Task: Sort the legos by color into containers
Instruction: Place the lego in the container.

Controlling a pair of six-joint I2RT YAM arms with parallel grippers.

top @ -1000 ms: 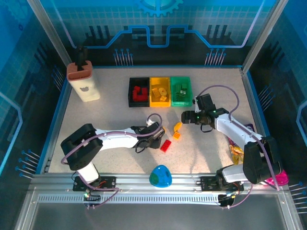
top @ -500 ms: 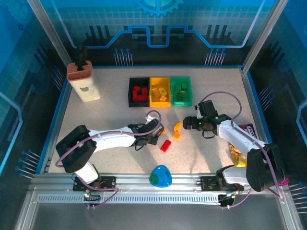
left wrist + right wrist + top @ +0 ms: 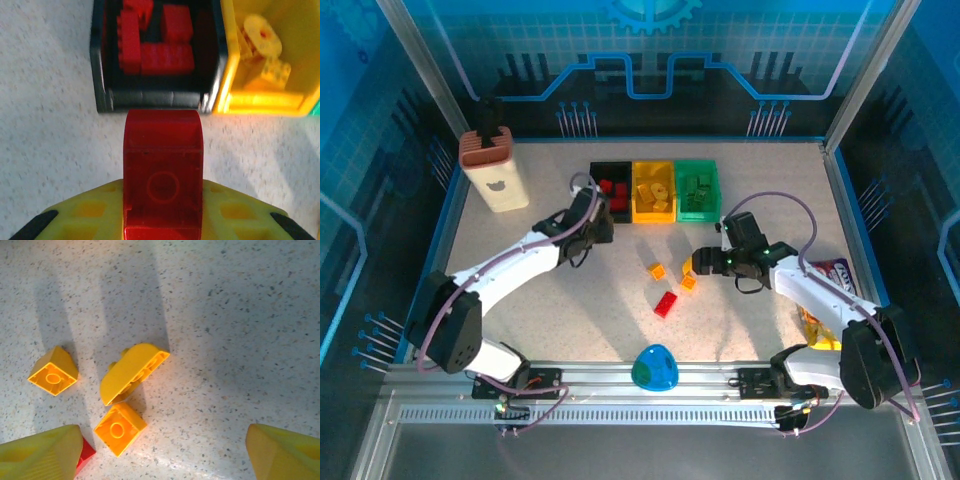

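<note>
We are holding a red brick (image 3: 163, 175) clamped in the left hand (image 3: 595, 222), just short of the black bin (image 3: 155, 99). We are aiming to clear its near wall before letting go. The right hand (image 3: 160, 455), spread apart, is hovering over yellow bricks (image 3: 131, 374) on the counter (image 3: 240, 315).

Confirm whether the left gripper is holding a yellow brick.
No, the brick clamped in the left gripper is red.
</note>
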